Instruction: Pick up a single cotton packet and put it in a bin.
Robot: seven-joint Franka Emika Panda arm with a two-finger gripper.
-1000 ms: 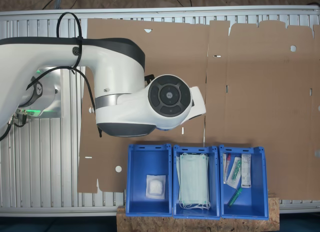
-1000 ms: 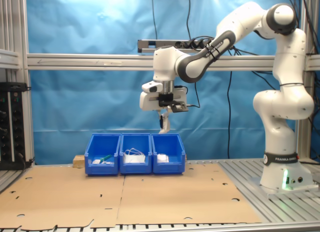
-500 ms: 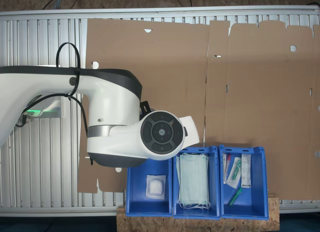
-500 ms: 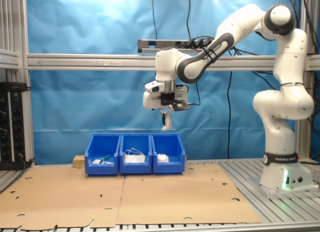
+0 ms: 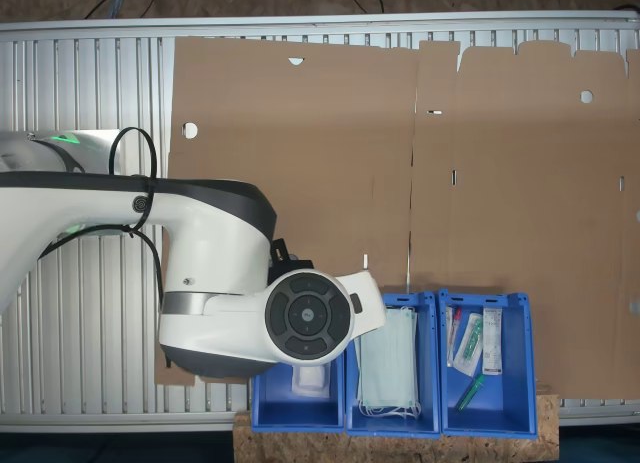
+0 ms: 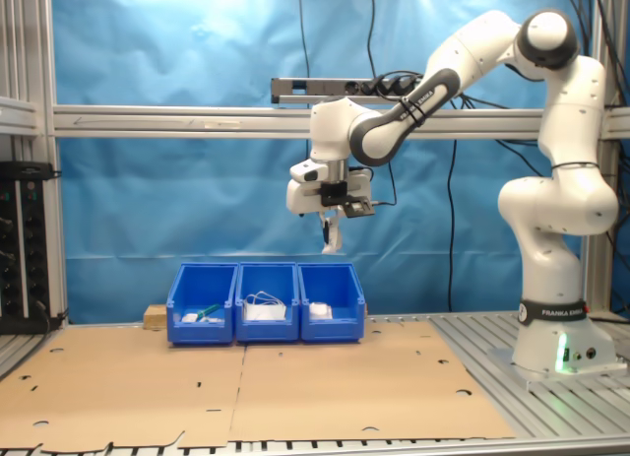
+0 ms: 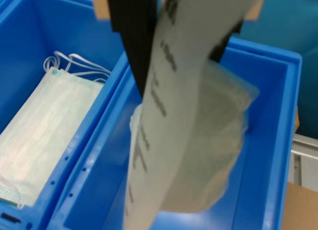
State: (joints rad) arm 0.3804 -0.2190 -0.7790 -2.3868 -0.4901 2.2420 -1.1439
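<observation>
In the wrist view my gripper [image 7: 179, 21] is shut on the top edge of the cotton packet [image 7: 164, 115], a flat white packet with dark printed lines that hangs straight down. Beneath it lies a blue bin [image 7: 276, 140] with a puffier plain white packet [image 7: 221, 140] on its floor. In the second exterior view the gripper [image 6: 332, 223] hangs well above the row's bin [image 6: 332, 303] at the second exterior view's right, and the cotton packet [image 6: 332, 241] dangles from it. In the first exterior view the arm's wrist [image 5: 305, 318] covers most of that bin [image 5: 270, 411].
Three blue bins stand side by side. The middle bin [image 5: 392, 418] holds green face masks [image 5: 388, 363] and the far bin [image 5: 520, 383] holds small packaged items [image 5: 470, 343]. Brown cardboard [image 5: 400, 153] covers the table. A wooden board [image 5: 400, 445] lies beyond the bins.
The arm has swung toward the bins with the cotton packet held throughout. It has come from over the cardboard to over the bin with the white packet, staying level.
</observation>
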